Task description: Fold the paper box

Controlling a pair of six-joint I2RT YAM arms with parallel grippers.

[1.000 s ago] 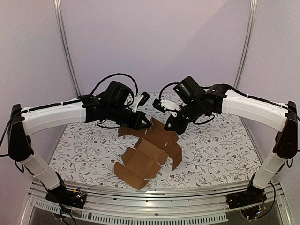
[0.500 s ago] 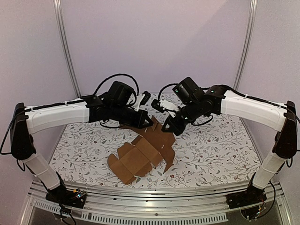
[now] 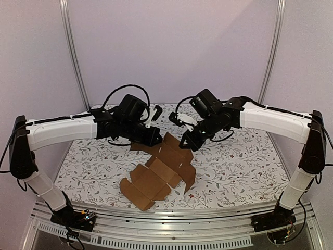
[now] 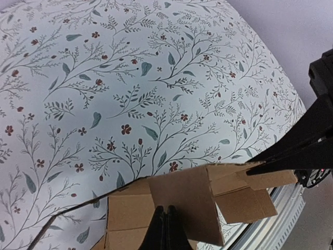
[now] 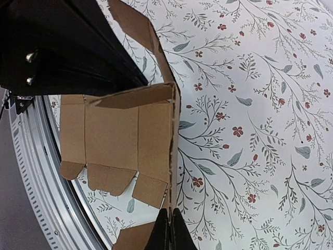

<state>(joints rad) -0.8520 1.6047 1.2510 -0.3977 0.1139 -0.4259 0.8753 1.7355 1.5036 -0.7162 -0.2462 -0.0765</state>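
The paper box (image 3: 156, 174) is lying mid-counter (image 3: 239, 161), plain brown and partly unfolded. Its near flaps are resting flat on the floral cover, and its far panels are being held up off it.

The left hand (image 3: 155, 139) is shut beside the far left panel. In its wrist view the fingers are pressing fully together with no cardboard between them.

The right hand (image 3: 186, 142) is pinching the far right panel along a crease. Its fingers are closed tight on the sheet, and that panel is standing tilted.

Both hands are sitting near one another over the box's far end.
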